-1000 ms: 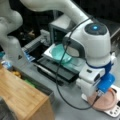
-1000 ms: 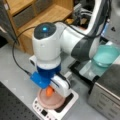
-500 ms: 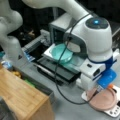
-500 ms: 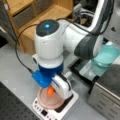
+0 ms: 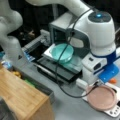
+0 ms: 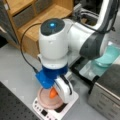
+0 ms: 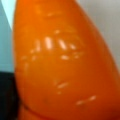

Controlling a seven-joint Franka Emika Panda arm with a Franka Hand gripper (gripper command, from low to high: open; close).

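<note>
Wrist view is filled almost wholly by a glossy orange carrot-shaped object (image 7: 65, 62), its long axis running up the frame and narrowing toward the top. Both front views show the white arm bent over, its wrist pointing straight down above a round pink plate (image 6: 48, 101) that sits on a white scale with a row of buttons (image 6: 41, 111), near the tabletop's (image 6: 17, 75) edge at a front view's bottom. The claw (image 6: 56, 93) hangs just over the plate with the orange object (image 6: 53, 93) against its white finger; it is clenched on the object. In a front view the orange object (image 5: 113, 81) peeks out beside the blue wrist mount. A teal bowl (image 5: 62, 53) rests on the open door of a grey oven (image 5: 60, 27), well apart from the plate (image 5: 101, 97).
</note>
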